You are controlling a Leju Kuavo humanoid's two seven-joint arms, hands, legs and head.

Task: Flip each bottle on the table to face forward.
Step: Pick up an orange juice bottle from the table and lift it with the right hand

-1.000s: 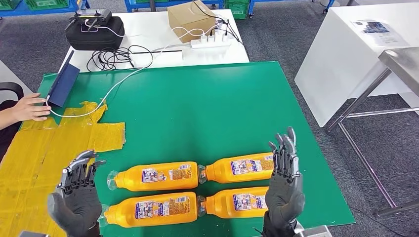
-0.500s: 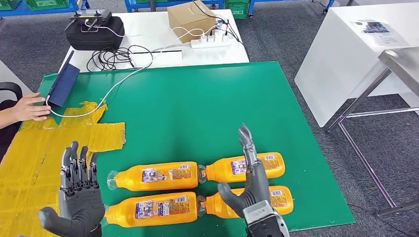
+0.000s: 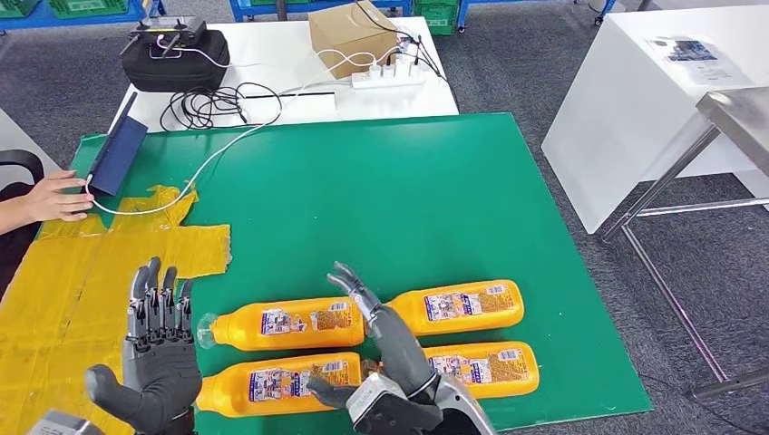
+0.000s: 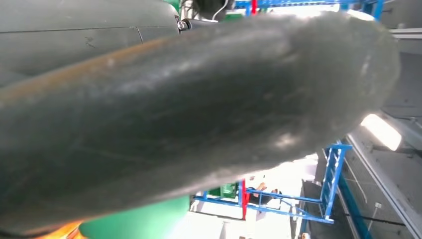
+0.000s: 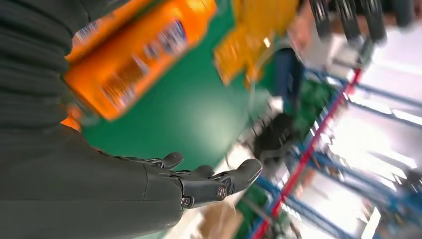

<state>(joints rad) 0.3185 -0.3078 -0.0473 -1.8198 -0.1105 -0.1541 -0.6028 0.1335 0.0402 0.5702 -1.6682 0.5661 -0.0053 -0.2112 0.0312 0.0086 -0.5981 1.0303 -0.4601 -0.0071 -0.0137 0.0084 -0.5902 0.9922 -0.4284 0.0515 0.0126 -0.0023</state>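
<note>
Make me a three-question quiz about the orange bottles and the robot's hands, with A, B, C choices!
1. Where are the bottles lying?
A. on the green mat
B. on the cardboard box
C. on the floor

2. How many orange bottles are there?
A. two
B. four
C. six

3. What is the right hand doing?
A. squeezing a bottle
B. holding a cable
C. open, fingers apart, above the bottles

Answers:
1 A, all lie on their sides on the green mat.
2 B, two rows of two.
3 C, the fingers are spread and hold nothing; the left hand is open too.
</note>
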